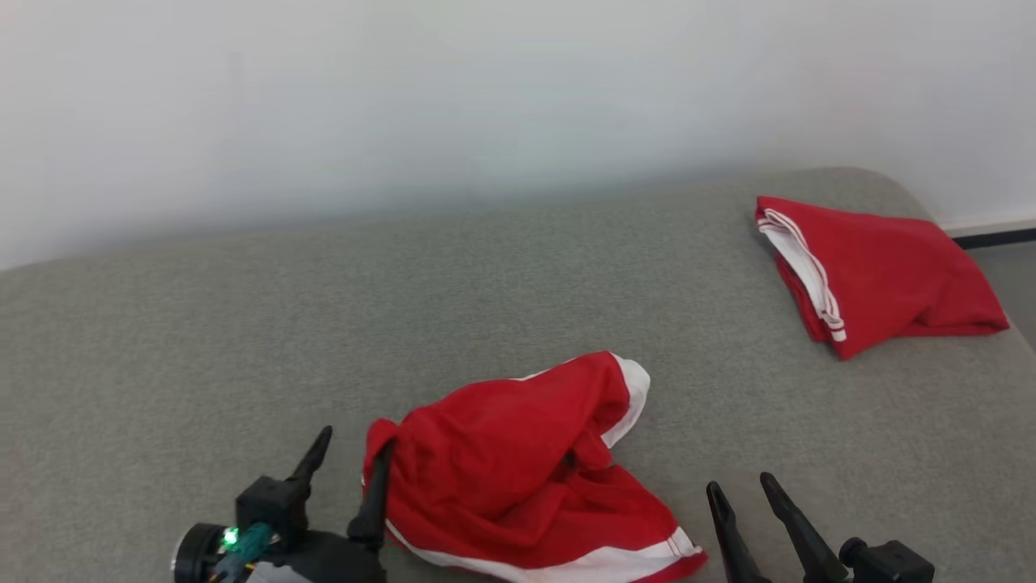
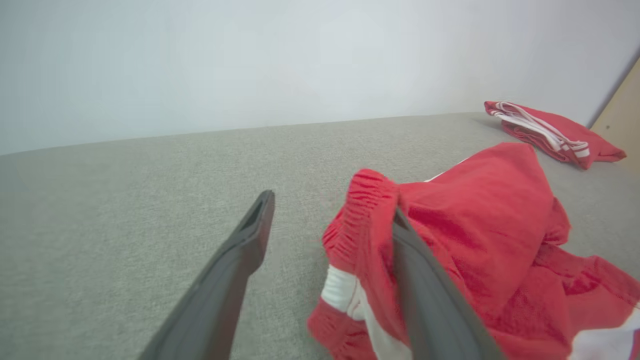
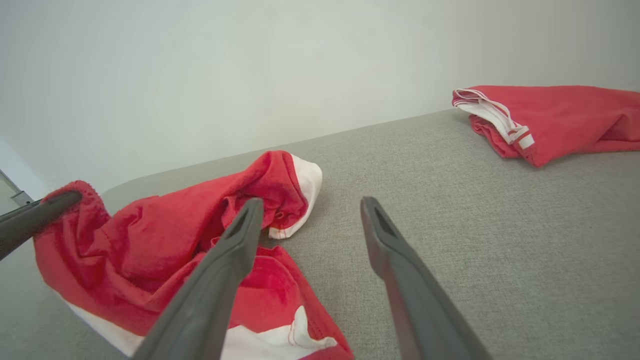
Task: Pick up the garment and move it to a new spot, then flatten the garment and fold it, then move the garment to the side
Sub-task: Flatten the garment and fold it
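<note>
The garment is a crumpled pair of red shorts with white trim, lying on the grey cushioned surface near its front. My left gripper stands open at the garment's left end. The elastic waistband hangs draped over its right finger, with nothing pinched between the jaws. In the right wrist view that finger pokes into the garment from the left. My right gripper is open just right of the garment, its left finger over the cloth's edge.
A second red garment, folded, lies at the back right corner of the surface. A white wall runs behind. The surface ends at the right, where floor and a dark baseboard show.
</note>
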`<state>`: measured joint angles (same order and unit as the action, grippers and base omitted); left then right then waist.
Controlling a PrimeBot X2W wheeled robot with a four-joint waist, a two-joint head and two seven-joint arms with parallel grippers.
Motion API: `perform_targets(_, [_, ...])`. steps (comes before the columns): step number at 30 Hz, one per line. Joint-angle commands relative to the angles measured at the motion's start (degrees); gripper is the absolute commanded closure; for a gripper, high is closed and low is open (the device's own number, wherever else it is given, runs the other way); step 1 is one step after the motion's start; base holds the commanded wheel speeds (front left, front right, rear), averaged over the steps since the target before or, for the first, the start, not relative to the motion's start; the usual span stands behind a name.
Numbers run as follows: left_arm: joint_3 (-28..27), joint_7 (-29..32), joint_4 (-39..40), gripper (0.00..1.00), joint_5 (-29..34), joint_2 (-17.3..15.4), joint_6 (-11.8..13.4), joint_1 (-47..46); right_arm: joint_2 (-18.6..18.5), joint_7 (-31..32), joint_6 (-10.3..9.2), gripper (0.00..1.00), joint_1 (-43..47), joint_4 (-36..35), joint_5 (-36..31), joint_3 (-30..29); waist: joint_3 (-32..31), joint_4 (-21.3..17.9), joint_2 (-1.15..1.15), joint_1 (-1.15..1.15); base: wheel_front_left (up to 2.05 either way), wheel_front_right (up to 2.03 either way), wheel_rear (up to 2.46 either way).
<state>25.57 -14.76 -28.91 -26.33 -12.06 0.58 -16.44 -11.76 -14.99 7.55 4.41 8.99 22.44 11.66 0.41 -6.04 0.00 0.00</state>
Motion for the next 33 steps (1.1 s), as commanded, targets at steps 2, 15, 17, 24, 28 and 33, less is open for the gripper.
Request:
perform_targets(2, [-0.9, -0.3, 4.0, 0.0, 0.9, -1.7, 1.1, 2.2, 0.3, -0.3, -0.16, 0.0, 0.7, -0.1, 0.2, 0.1, -0.9, 2.1, 0.0, 0.0, 0.0, 0.0, 0.0])
perform_targets(15, [0.4, 7.5, 14.5, 0.0, -0.4, -5.4, 3.8, 11.3, 0.4, -0.3, -0.16, 0.0, 0.1, 0.3, 0.5, 0.3, -0.6, 1.9, 0.0, 0.0, 0.0, 0.0, 0.0])
perform_targets(17, [0.8, 7.5, 14.4, 0.0, -0.3, -5.3, 3.9, 11.8, 0.3, -0.3, -0.16, 0.0, 0.0, 0.3, 0.6, 0.2, -0.4, 1.3, 0.0, 0.0, 0.0, 0.0, 0.0])
perform_targets(24, [-1.3, 5.4, 17.0, 0.0, -0.8, -7.4, 5.0, 13.3, 0.2, -0.3, -0.16, 0.0, 1.5, 0.2, 0.7, -1.2, -0.5, 1.2, 0.0, 0.0, 0.0, 0.0, 0.0])
perform_targets(28, [-3.9, 2.4, 19.8, 0.0, -0.8, -7.9, 7.0, 14.3, 0.0, -0.3, -0.16, 0.0, 1.8, 0.9, 0.9, -1.0, -0.8, 2.0, 0.0, 0.0, 0.0, 0.0, 0.0])
perform_targets(33, [-7.2, 0.0, 23.4, 0.0, 0.6, -7.4, 10.3, 17.2, -0.7, 0.1, -0.16, 0.0, 1.6, 3.3, 1.6, 0.8, -1.3, 3.4, 0.0, 0.0, 0.0, 0.0, 0.0])
